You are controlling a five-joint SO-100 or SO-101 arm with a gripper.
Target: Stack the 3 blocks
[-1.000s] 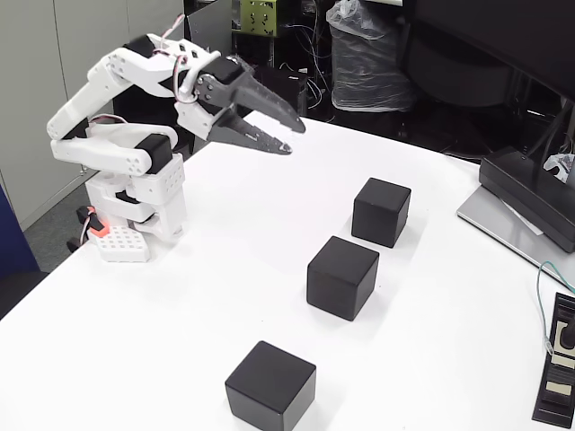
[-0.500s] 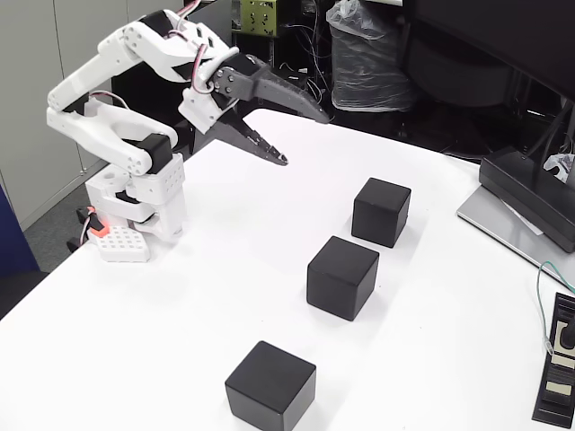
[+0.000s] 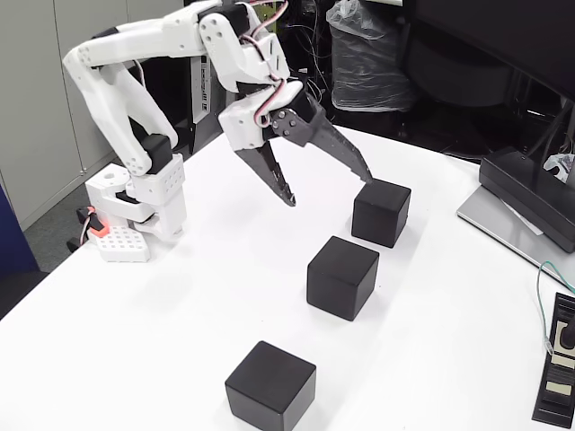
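Note:
Three matte black blocks stand apart on the white table [image 3: 216,296] in the fixed view: a far one [image 3: 381,211], a middle one [image 3: 342,277] and a near one [image 3: 270,385]. None rests on another. My gripper [image 3: 329,191], with black pointed jaws on a white arm, hangs open above the table just left of the far block. One jaw tip points down toward the table; the other reaches close to the far block's upper left edge. Nothing is between the jaws.
The arm's white base [image 3: 139,211] stands at the table's left edge. A grey laptop-like device [image 3: 526,211] lies at the right edge, and a small black box [image 3: 559,373] with a cable sits at the lower right. Bags and clutter fill the background.
The arm has stretched forward and down to the right, carrying the gripper from near its base toward the far block. The jaws have spread wider. The blocks have not moved.

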